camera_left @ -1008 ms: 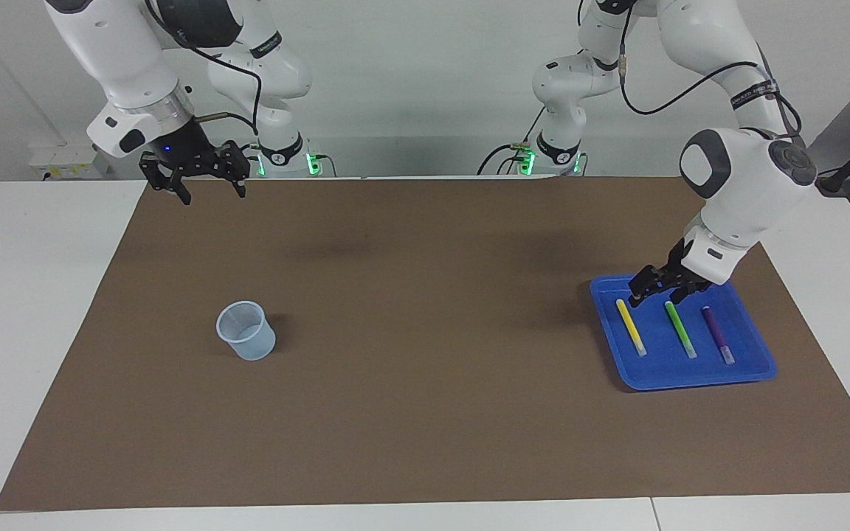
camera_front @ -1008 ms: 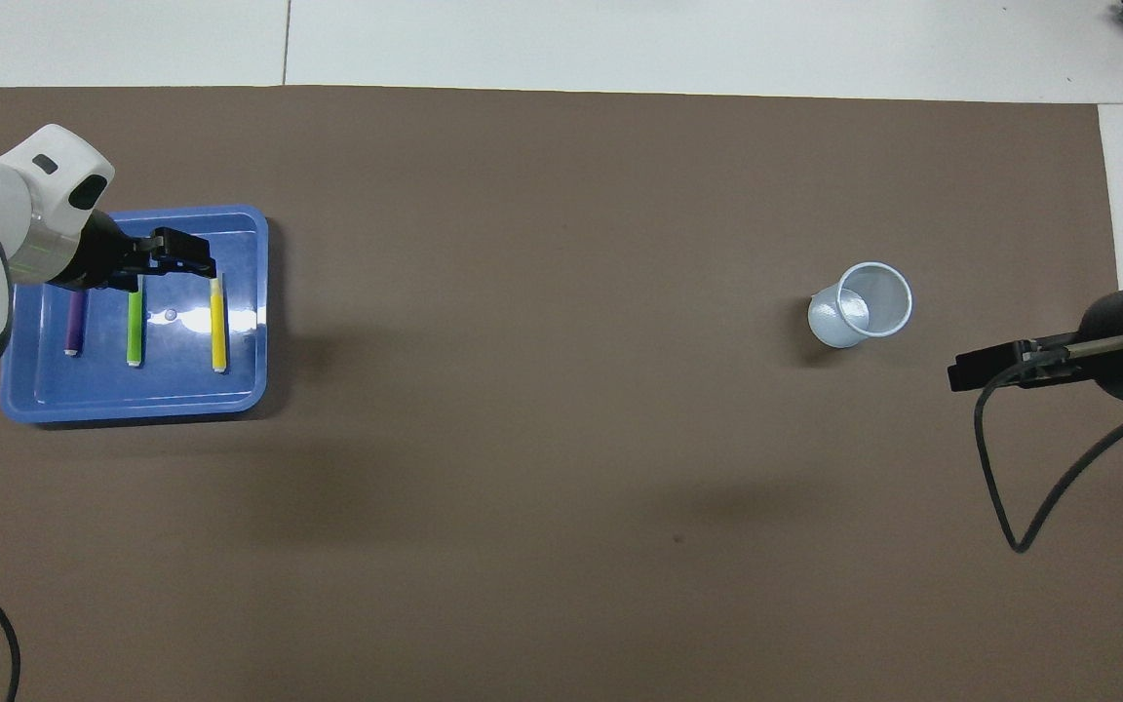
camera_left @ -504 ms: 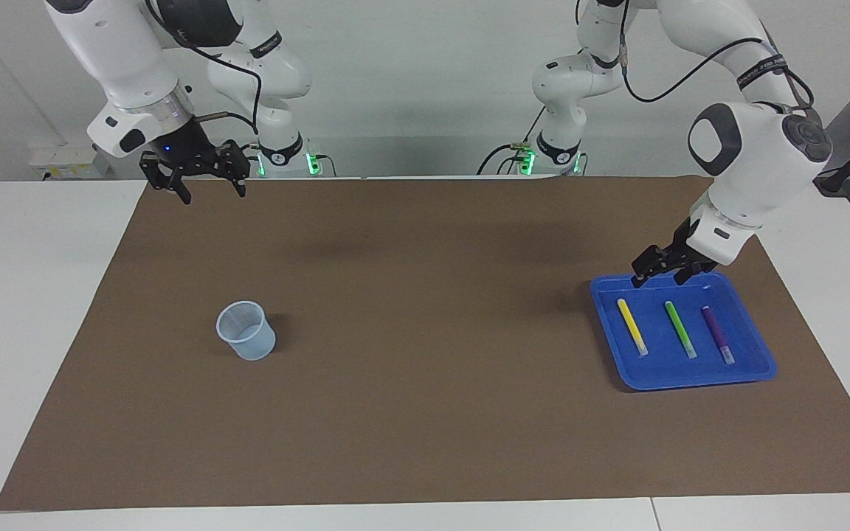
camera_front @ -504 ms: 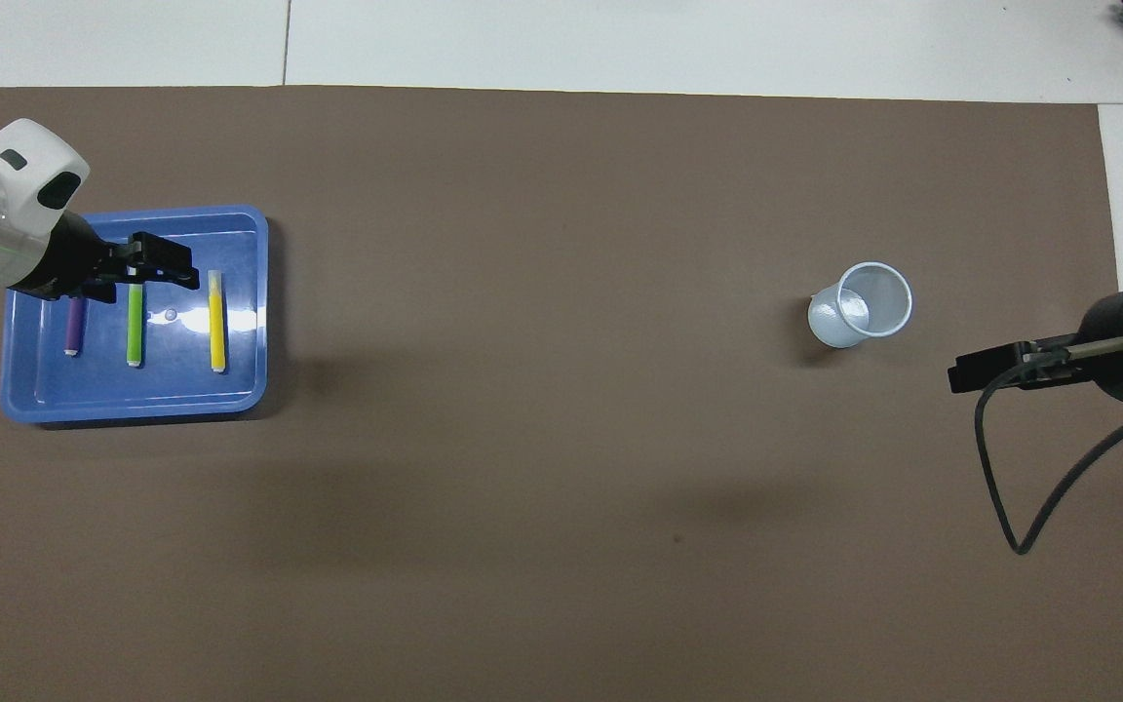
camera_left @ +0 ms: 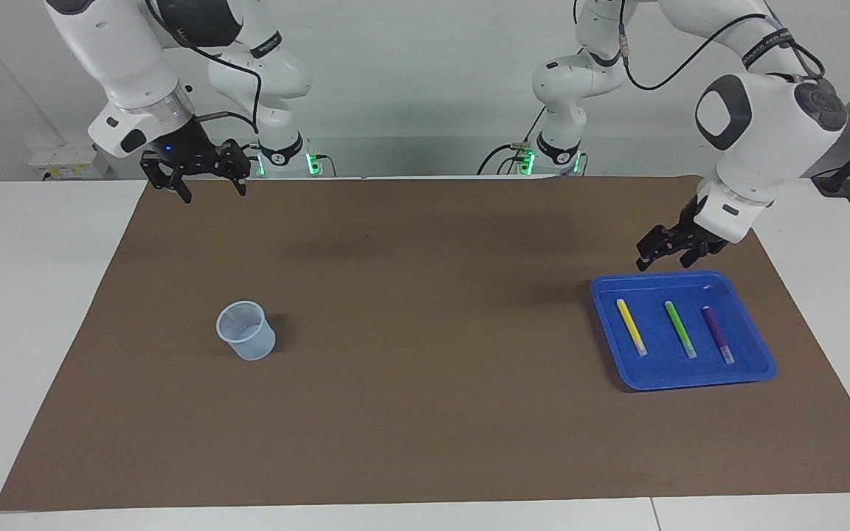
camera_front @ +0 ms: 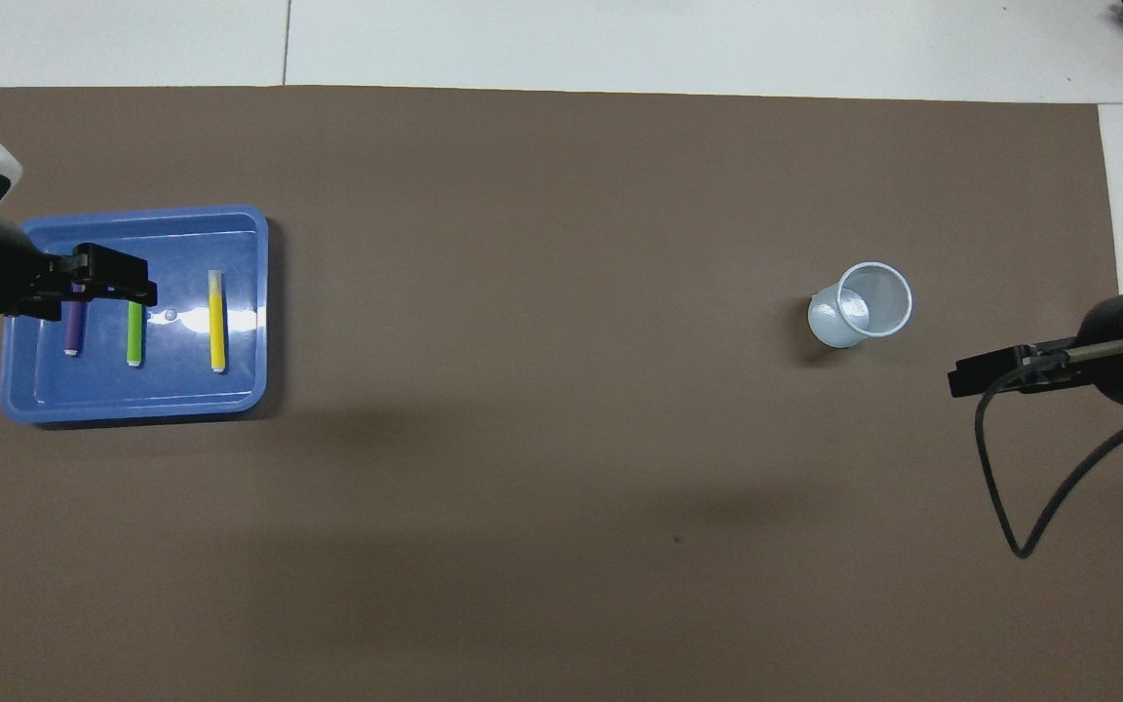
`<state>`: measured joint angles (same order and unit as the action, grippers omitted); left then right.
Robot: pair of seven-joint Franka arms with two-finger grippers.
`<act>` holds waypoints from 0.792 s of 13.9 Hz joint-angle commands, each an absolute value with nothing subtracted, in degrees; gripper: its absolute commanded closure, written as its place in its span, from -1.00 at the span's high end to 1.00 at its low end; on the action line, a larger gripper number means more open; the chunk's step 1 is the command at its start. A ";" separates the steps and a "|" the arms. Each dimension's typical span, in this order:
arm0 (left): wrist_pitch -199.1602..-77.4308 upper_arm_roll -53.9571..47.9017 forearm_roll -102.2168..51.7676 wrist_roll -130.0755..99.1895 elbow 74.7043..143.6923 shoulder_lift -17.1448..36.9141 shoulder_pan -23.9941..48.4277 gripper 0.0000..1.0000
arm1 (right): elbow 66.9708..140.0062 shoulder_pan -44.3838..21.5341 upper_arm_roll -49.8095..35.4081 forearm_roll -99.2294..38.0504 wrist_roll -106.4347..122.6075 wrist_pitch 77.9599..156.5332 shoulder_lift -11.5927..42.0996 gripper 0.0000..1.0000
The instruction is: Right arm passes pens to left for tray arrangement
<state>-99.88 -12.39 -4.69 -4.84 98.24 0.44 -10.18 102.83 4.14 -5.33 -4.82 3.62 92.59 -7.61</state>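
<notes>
overall, brown mat [camera_left: 425, 383] covers white table [camera_left: 34, 295]; pale wall [camera_left: 425, 88].

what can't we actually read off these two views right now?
- Overhead: left end effector hangs over the purple pen and green pen, covering their farther ends in the blue tray.
- Overhead: right end effector edge-on, fingers merge.
- Both views: arms cut off by frame edges.

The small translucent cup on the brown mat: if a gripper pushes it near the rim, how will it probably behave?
The cup looks thin-walled and empty, so it is probably very light and would slide or tip easily. It stands upright, taller than its base is wide, so a high push may topple it. Once on its side, it would likely roll.
</notes>
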 commanded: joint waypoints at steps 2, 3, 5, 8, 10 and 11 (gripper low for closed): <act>-96.69 -3.61 -1.93 -6.33 98.70 -2.11 -1.76 1.00 | 103.89 4.13 -5.36 -3.43 4.22 92.20 -8.79 1.00; -95.90 -3.52 -1.85 -6.24 98.70 -2.46 -2.02 1.00 | 103.89 4.13 -5.36 -3.43 4.22 92.20 -8.79 1.00; -95.80 -3.69 -1.76 -5.89 98.79 -2.81 -3.07 1.00 | 103.89 4.13 -5.36 -3.43 4.22 92.20 -8.79 1.00; -95.36 -3.86 4.45 -4.93 98.62 -2.90 -2.37 1.00 | 103.89 4.13 -5.36 -3.43 4.31 92.11 -8.79 1.00; -94.66 -4.13 5.45 -3.35 98.18 -3.34 -2.37 1.00 | 103.89 4.13 -5.36 -3.43 4.31 92.11 -8.79 1.00; -94.14 -4.30 5.45 -3.25 98.17 -3.51 -2.11 1.00 | 103.89 4.13 -5.36 -3.43 4.31 92.11 -8.79 1.00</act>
<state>-96.09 -4.48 3.78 -4.29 98.24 -2.24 -3.19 102.83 4.14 -5.33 -4.82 3.62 92.58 -7.61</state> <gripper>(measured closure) 0.000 0.000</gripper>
